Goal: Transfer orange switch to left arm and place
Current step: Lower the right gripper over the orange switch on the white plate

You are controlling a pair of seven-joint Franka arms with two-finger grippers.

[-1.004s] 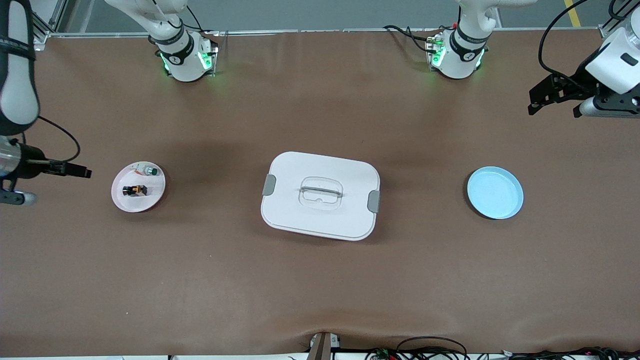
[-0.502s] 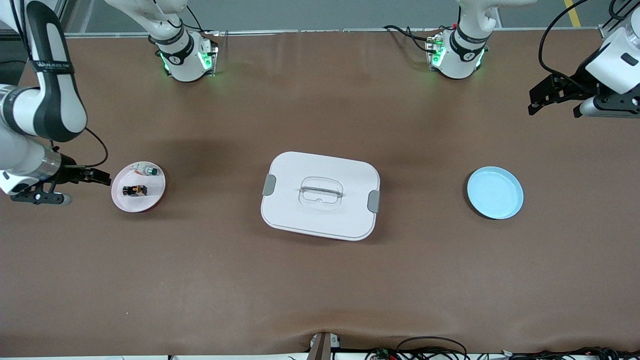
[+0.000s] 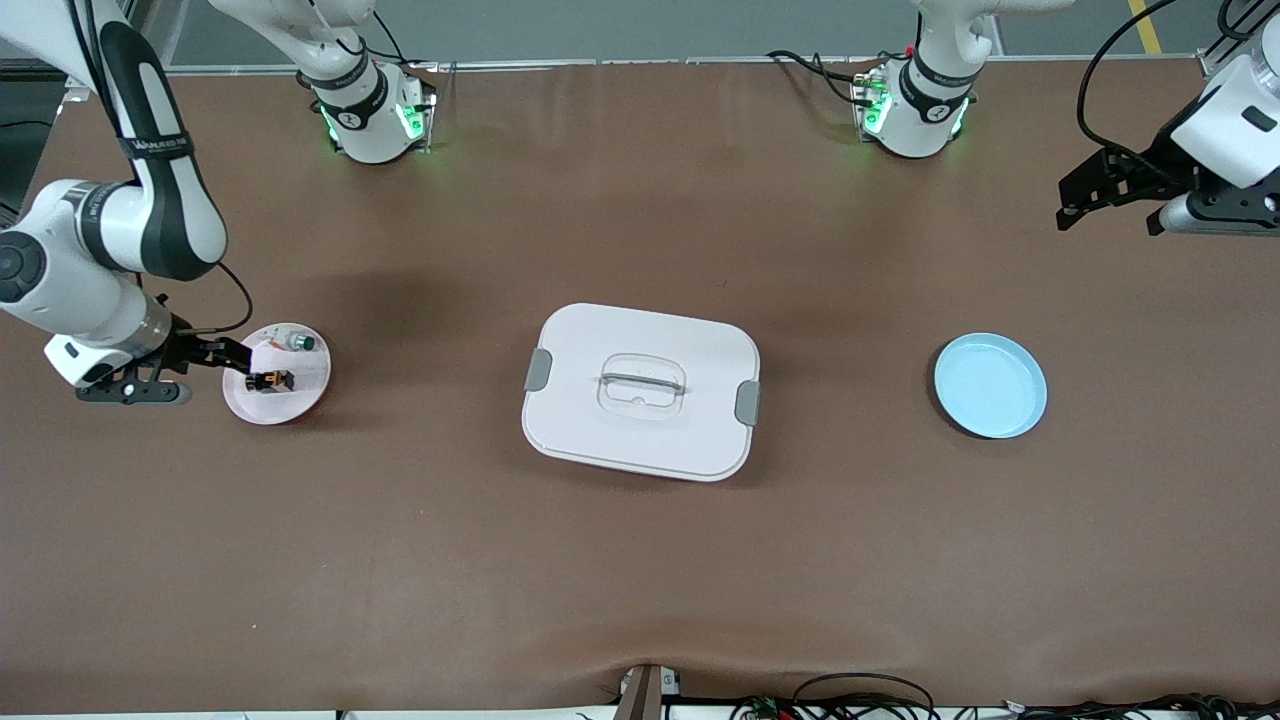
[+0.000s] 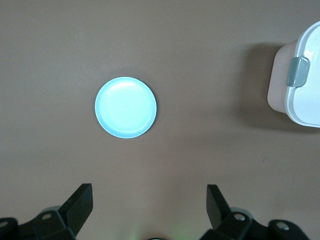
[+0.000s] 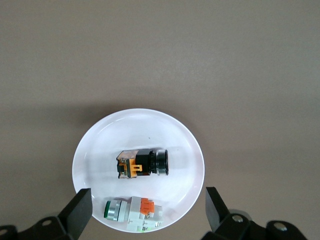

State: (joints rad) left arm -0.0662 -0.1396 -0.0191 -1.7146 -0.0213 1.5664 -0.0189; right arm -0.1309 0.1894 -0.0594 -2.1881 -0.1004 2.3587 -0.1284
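Note:
The orange switch [image 3: 270,380], black with an orange band, lies on a small white plate [image 3: 312,378] toward the right arm's end of the table. In the right wrist view the switch [image 5: 142,164] lies near the plate's [image 5: 100,142] middle. My right gripper [image 3: 235,356] is open and empty, low over the plate's rim; in its own view the gripper [image 5: 147,197] is wider than the plate. The white box [image 3: 600,440] stands at the table's middle. My left gripper [image 3: 1075,205] is open and empty, and waits high over the left arm's end of the table [image 4: 149,192].
A small white part with a green cap [image 3: 298,342] lies on the same plate beside the switch, and shows in the right wrist view [image 5: 132,212]. An empty light blue plate [image 3: 990,385] sits toward the left arm's end; the left wrist view shows it [image 4: 126,107] and a box corner [image 4: 305,85].
My right arm has swung in from the table's end toward the white plate, bringing its gripper over the plate's rim. The left arm has not moved.

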